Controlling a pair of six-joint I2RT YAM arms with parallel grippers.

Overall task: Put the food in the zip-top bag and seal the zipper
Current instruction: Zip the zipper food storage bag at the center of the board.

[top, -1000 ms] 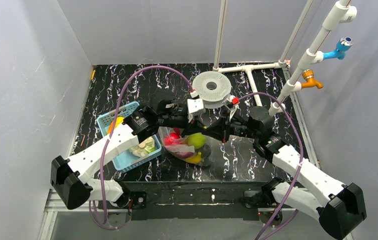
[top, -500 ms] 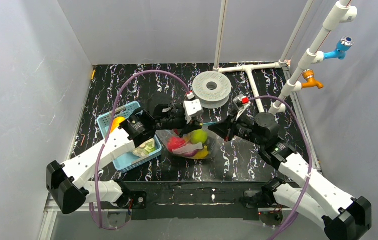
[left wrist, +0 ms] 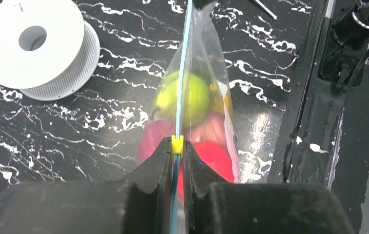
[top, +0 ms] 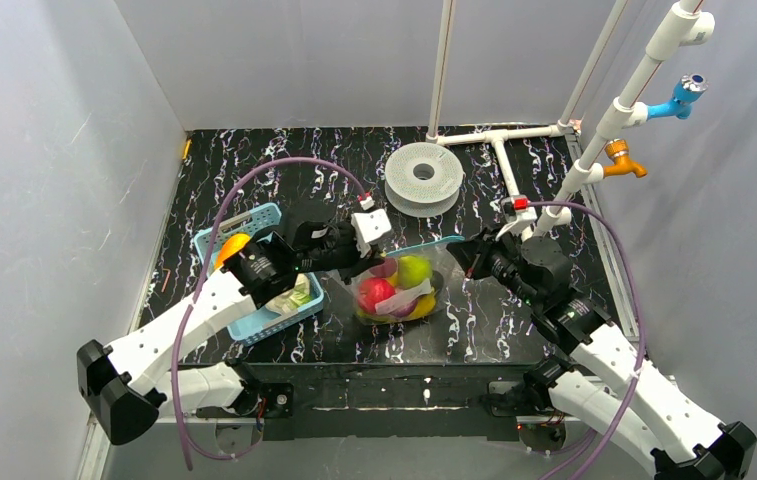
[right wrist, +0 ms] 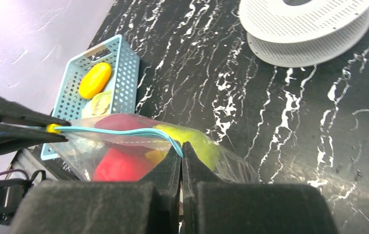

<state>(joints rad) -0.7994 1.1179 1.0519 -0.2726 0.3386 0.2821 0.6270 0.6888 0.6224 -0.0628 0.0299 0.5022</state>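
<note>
The clear zip-top bag (top: 399, 292) hangs between my two grippers at the table's middle. It holds a green fruit (top: 413, 270), a red fruit (top: 375, 293) and a yellow piece (top: 417, 307). Its light-blue zipper (left wrist: 183, 73) runs taut from one gripper to the other. My left gripper (left wrist: 177, 147) is shut on the zipper, right behind its yellow slider (left wrist: 177, 144). My right gripper (right wrist: 181, 148) is shut on the zipper's other end (right wrist: 175, 143). An orange-yellow fruit (right wrist: 95, 80) and a pale-green cabbage (right wrist: 100, 103) lie in the blue basket (right wrist: 124, 61).
The blue lattice basket (top: 254, 325) sits left of the bag, partly under my left arm. A white perforated spool (top: 424, 178) stands behind the bag. White pipes (top: 502, 150) lie at the back right, with blue and orange taps above them.
The grippers have drawn apart, left one leftward and right one rightward, pulling the zipper straight between them. The bag has shifted a little to the right. Both stay shut.
</note>
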